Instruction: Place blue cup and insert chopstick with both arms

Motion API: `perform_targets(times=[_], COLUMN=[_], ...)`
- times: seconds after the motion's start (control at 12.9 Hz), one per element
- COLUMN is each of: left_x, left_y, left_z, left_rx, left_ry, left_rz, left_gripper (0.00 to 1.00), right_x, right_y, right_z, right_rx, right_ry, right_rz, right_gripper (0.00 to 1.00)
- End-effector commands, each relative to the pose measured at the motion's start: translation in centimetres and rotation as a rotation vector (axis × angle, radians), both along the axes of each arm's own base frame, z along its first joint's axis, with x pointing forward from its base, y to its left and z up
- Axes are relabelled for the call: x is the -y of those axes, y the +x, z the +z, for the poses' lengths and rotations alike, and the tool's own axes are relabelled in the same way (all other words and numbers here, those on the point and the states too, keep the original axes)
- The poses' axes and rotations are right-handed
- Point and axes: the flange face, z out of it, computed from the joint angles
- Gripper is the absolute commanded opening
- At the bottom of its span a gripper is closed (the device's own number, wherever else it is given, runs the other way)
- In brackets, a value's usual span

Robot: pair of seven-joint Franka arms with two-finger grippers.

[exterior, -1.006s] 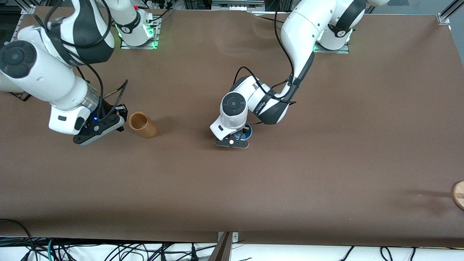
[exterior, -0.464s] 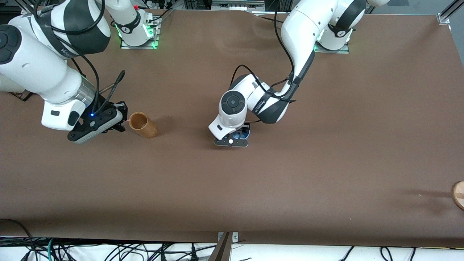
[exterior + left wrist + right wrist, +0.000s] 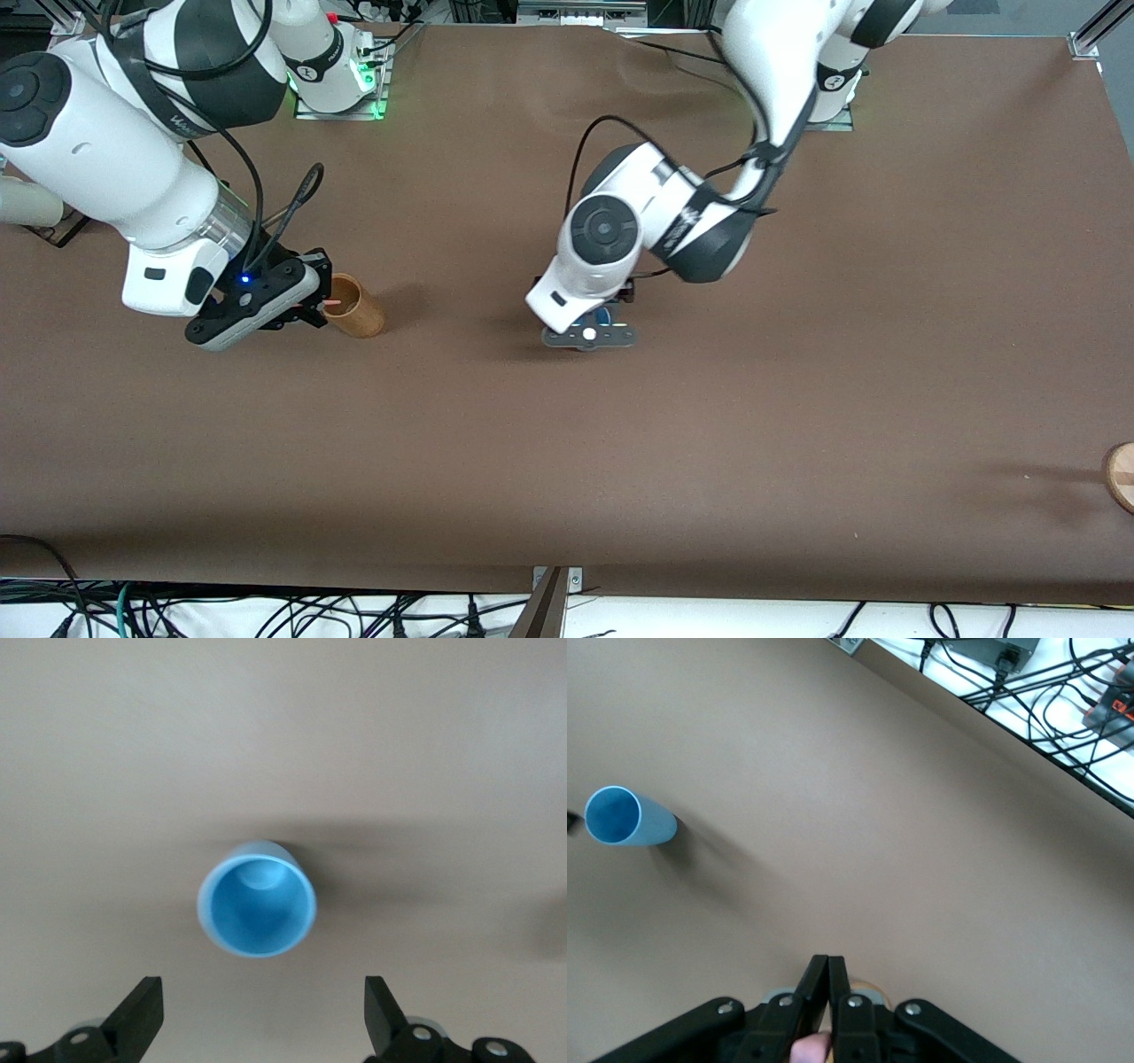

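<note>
Left wrist view shows my left gripper wide open over the standing blue cup; my right gripper pinches the chopstick, next needing alignment over that cup.

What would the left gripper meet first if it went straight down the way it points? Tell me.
Most likely the blue cup. The left gripper hangs open above it, pointing down at the table, and the cup stands upright roughly between the two fingers. Its rim would probably come first, though depth is unclear.
</note>
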Motion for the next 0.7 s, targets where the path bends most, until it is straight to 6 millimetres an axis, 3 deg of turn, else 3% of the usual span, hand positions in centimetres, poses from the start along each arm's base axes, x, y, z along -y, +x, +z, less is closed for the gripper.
perform_targets(times=[0.0,0.15,0.39,0.62], left_x=[-8.7,-15.1,-25.9,-38.9], left_y=[2.8,4.3,5.6,5.3], left_z=[7.1,11.1,14.6,15.9], left_rx=[-0.012,0.008,0.007,-0.029], left_ry=[-0.034,-0.045,-0.047,-0.061], left_rz=[0.1,0.096,-0.029,-0.016], left_gripper=[1.0,1.0,1.0,1.0], right_x=[-3.7,-8.6,-16.0,-22.0], right_y=[-0.3,-1.2,-2.7,-4.1], right_z=[0.1,-0.7,-2.9,-5.8], right_rx=[0.017,0.034,0.074,0.104], right_ry=[0.043,0.078,0.158,0.245], right_rz=[-0.05,-0.102,-0.183,-0.274], right_gripper=[0.0,0.0,0.0,0.0])
